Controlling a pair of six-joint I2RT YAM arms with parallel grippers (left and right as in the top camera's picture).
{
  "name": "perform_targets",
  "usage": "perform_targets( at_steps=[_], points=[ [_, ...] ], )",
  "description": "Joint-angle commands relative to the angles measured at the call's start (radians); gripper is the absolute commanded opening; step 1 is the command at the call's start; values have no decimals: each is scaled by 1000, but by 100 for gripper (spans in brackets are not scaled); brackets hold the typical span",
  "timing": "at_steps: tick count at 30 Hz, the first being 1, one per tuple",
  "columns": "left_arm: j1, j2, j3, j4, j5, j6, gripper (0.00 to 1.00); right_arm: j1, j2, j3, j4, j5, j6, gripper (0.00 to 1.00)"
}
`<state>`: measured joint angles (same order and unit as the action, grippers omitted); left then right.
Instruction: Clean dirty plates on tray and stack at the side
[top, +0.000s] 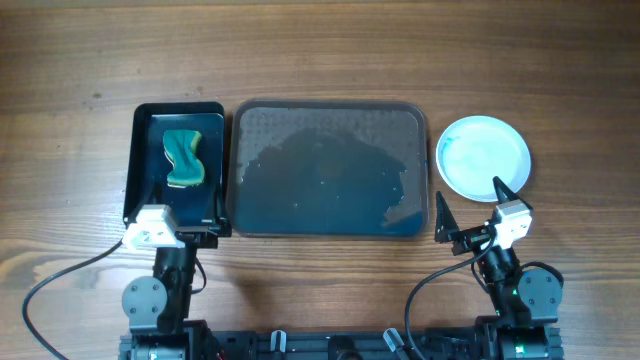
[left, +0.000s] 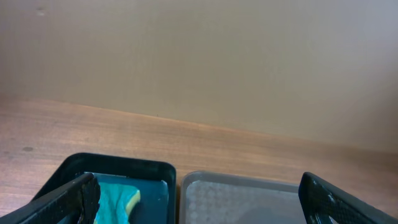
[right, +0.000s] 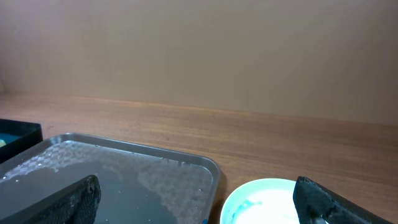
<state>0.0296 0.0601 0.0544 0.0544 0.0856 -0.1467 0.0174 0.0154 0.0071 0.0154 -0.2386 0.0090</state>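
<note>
The plates sat just right of your tray, none left on it, looking clean. Your left gripper and right gripper were wide open, empty. The job looked finished.

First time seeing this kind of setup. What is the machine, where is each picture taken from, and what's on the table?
Two robot arms sit at a wooden table. One picture looks down from above; the other two come from a camera on each wrist. The left tool and right tool are open, holding nothing. On the table: a small black tray with a green sponge, a large grey tray, wet-looking, and a pale blue plate right of it.
</note>
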Motion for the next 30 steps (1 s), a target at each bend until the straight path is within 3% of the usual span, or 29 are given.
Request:
perform_targets(
  at_steps=[1,9,30],
  points=[
    [7,-57,-39,10,19,39,100,4,-11,-2,4,10,-9,100],
    [7,-57,-43,-135,22,34,100,4,-11,-2,4,10,-8,100],
    [7,-55,-43,-134,22,34,100,4,-11,-2,4,10,-8,100]
  ],
)
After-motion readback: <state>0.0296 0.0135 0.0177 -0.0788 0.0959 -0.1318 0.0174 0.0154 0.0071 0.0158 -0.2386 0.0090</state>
